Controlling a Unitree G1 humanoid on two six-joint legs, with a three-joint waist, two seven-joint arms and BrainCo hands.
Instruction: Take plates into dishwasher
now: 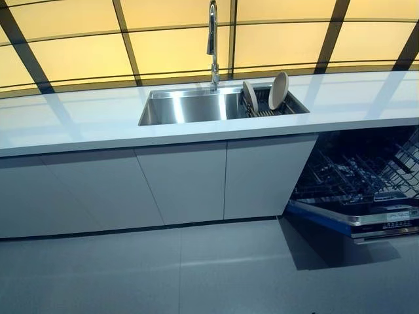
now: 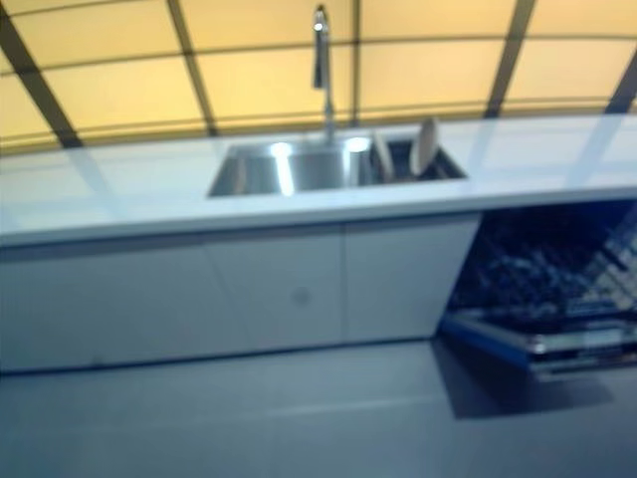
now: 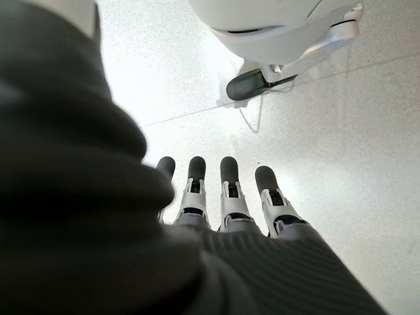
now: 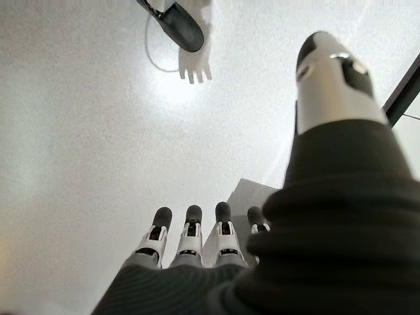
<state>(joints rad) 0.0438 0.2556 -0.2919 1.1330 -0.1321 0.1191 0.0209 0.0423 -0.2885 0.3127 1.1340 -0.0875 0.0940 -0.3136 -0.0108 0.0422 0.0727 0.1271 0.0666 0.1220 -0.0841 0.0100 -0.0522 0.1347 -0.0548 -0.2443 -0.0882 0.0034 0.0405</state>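
Observation:
Two cream plates (image 1: 278,90) (image 1: 250,96) stand on edge in a dark rack (image 1: 268,104) at the right end of the steel sink (image 1: 186,108). The dishwasher (image 1: 366,190) under the counter at the right stands open, its door (image 1: 357,222) down and its wire racks showing. Neither hand shows in the eye views. My left hand (image 3: 223,197) hangs over the floor with straight fingers, holding nothing. My right hand (image 4: 197,236) also hangs over the floor, fingers straight and empty.
A tall tap (image 1: 213,42) rises behind the sink. The white counter (image 1: 78,121) runs across the view over grey cabinet doors (image 1: 183,183). Grey floor (image 1: 163,275) lies in front. The lowered dishwasher door juts out into the floor at the right.

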